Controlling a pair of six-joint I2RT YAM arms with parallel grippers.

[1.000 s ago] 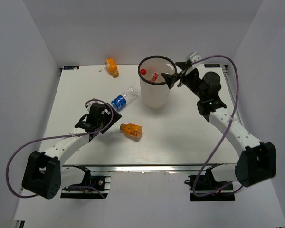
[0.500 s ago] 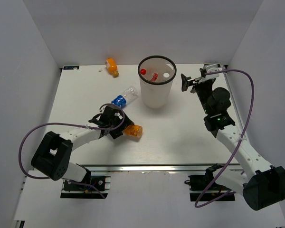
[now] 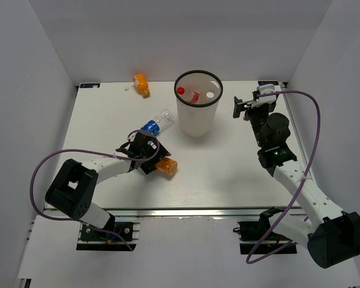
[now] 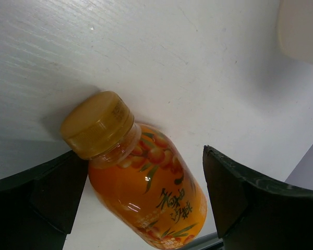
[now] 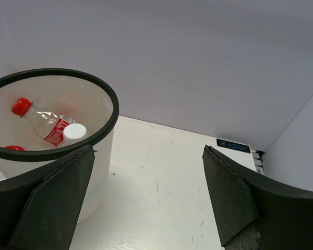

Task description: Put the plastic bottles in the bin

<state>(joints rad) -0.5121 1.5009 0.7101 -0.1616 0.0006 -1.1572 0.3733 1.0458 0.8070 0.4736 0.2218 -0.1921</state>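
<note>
**A:** Where is the short, stubby orange plastic bottle (image 3: 167,166)?

**B:** It lies on its side on the white tabletop (image 3: 228,171), toward the near edge and apart from the tall white tapered bin with the black rim (image 3: 195,125). A second ago the left end effector (image 3: 152,158) sat back, short of it. Now it has slid forward and straddles the bottle – fingers spread, one on each side, nothing pinched.

**A:** And the right side?

**B:** The right end effector (image 3: 242,108) has pulled back from the bin's rim, spread and empty. Red-capped clear bottles (image 5: 41,123) lie inside, so I judge one drop done and the next pick lined up.

**A:** How does the orange one look up close?

**B:** It has a yellow-amber screw cap (image 4: 97,124), orange liquid and a fruit-and-leaf label – the cap is by the left finger. Being round, it may roll as the fingers press in.
</note>
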